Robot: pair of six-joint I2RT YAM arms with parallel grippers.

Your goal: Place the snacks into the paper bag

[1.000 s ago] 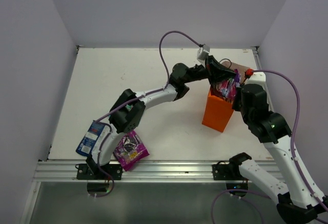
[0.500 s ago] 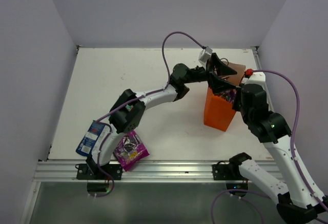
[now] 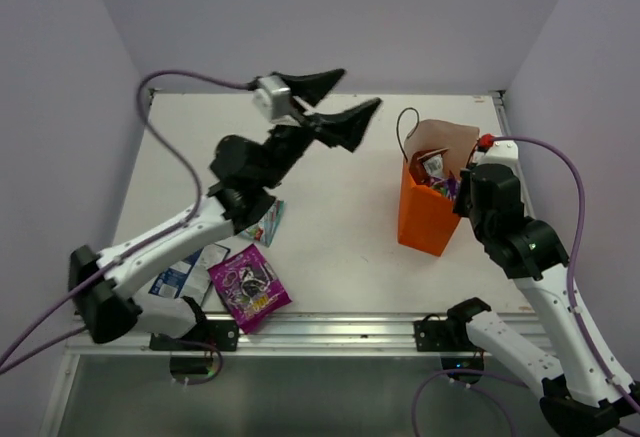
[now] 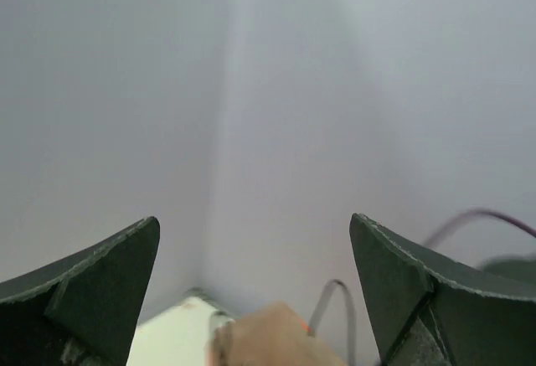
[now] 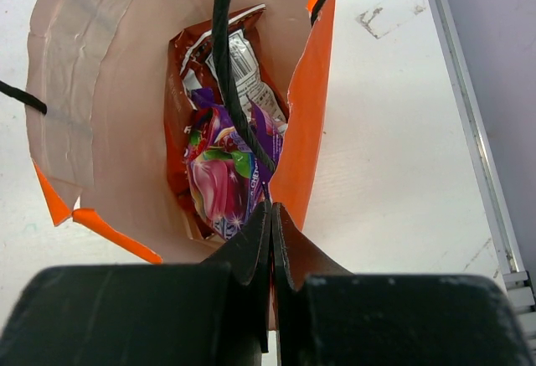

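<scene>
Inside upright orange paper bag (image 3: 425,219) at 3 o'clock: red-and-silver chip bag (image 5: 230,48), purple grape packet (image 5: 222,165). Left at 7 o'clock: magenta packet (image 3: 255,287), blue-and-white packet (image 3: 180,277), teal-pink packet (image 3: 265,225). Left gripper (image 3: 358,89) spread, empty; right gripper (image 5: 270,207) clenched on bag rim.

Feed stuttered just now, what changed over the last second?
The left arm swung back from over the bag toward the left, its fingers open and empty. The bag and the right fingers clamped on its rim stayed put, and the purple packet went from the left fingers down into the bag.
</scene>
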